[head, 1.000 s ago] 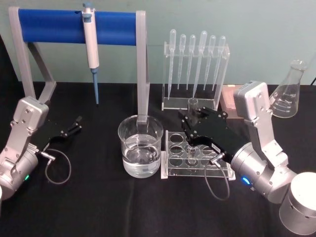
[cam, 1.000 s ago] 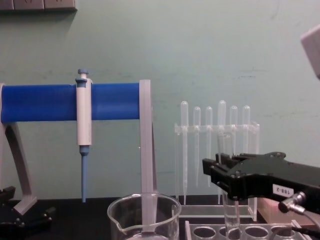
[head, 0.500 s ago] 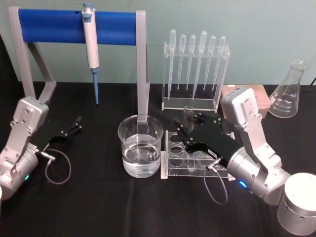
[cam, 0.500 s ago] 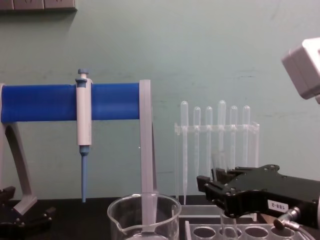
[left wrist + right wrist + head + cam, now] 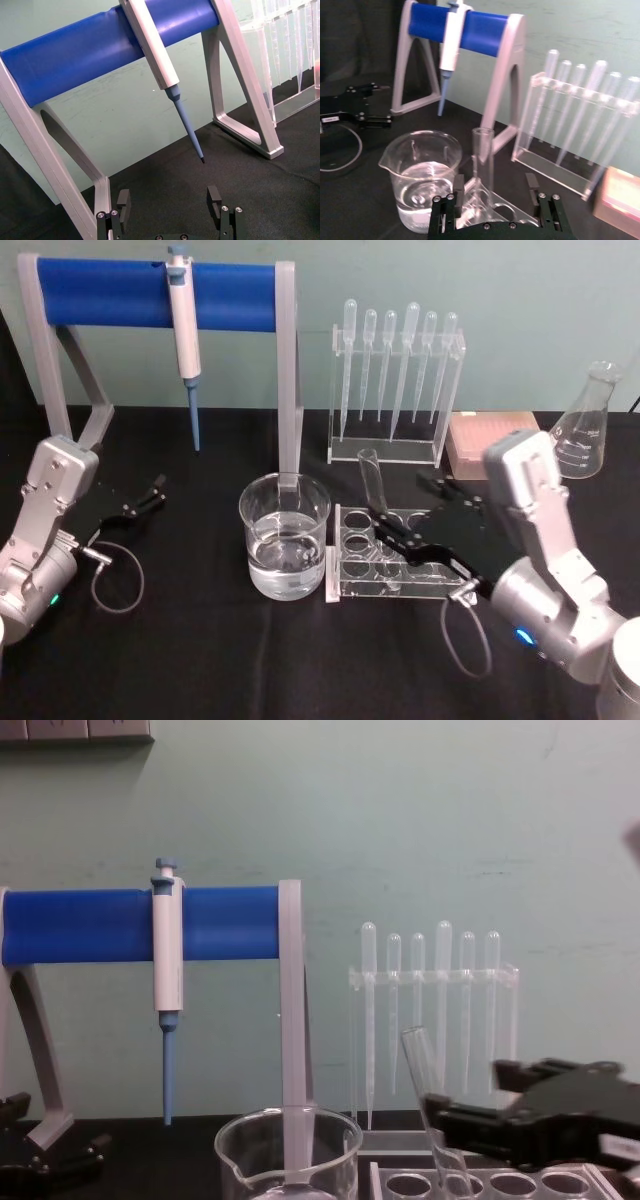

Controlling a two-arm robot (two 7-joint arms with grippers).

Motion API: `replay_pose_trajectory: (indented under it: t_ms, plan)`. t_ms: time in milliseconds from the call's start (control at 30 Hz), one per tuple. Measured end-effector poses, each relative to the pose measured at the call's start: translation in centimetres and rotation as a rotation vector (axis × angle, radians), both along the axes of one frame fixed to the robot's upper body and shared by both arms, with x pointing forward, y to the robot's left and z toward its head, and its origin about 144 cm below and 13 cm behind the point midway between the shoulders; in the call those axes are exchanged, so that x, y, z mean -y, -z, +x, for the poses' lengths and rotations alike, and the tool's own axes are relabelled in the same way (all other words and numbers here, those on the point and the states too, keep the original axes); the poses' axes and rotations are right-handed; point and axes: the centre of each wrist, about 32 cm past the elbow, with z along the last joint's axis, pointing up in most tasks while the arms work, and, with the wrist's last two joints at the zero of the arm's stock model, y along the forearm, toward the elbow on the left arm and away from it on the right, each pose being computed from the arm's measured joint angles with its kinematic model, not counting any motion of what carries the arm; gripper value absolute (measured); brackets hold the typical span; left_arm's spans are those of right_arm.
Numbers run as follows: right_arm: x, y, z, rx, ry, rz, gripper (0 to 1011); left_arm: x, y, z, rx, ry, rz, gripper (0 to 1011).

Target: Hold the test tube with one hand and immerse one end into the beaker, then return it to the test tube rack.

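While the tube (image 5: 375, 483) stands tilted in the clear rack (image 5: 352, 577) just right of the beaker (image 5: 285, 535), the right gripper (image 5: 393, 534) sits beside the rack with fingers spread, seemingly clear of the glass. Over by the blue stand (image 5: 150, 285), the left gripper (image 5: 155, 492) rests parked, fingers apart.

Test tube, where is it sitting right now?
The test tube leans in a hole of the clear rack, right of the beaker at table centre, just ahead of the open right end effector.
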Motion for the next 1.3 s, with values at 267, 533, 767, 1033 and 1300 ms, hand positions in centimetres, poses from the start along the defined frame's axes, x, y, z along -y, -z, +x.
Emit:
replay_pose_trajectory:
  t_ms: [267, 533, 767, 1033, 1300]
  plan:
    - [2.4, -0.5, -1.4, 0.024, 0.141, 0.03, 960, 0.0, 0.0, 0.0, 0.0, 0.0, 0.0, 1000]
    - [4.5, 1.0, -1.2, 0.078, 0.356, 0.03, 1003, 0.0, 0.0, 0.0, 0.0, 0.0, 0.0, 1000]
    - [5.8, 4.7, -0.5, 0.109, 0.487, 0.018, 1003, 0.0, 0.0, 0.0, 0.0, 0.0, 0.0, 1000]
    - [5.9, 7.1, -0.1, 0.048, 0.5, 0.01, 1002, 0.0, 0.0, 0.0, 0.0, 0.0, 0.0, 1000]
    - [5.9, 7.0, -0.1, 0.053, 0.5, 0.011, 1003, 0.0, 0.0, 0.0, 0.0, 0.0, 0.0, 1000]
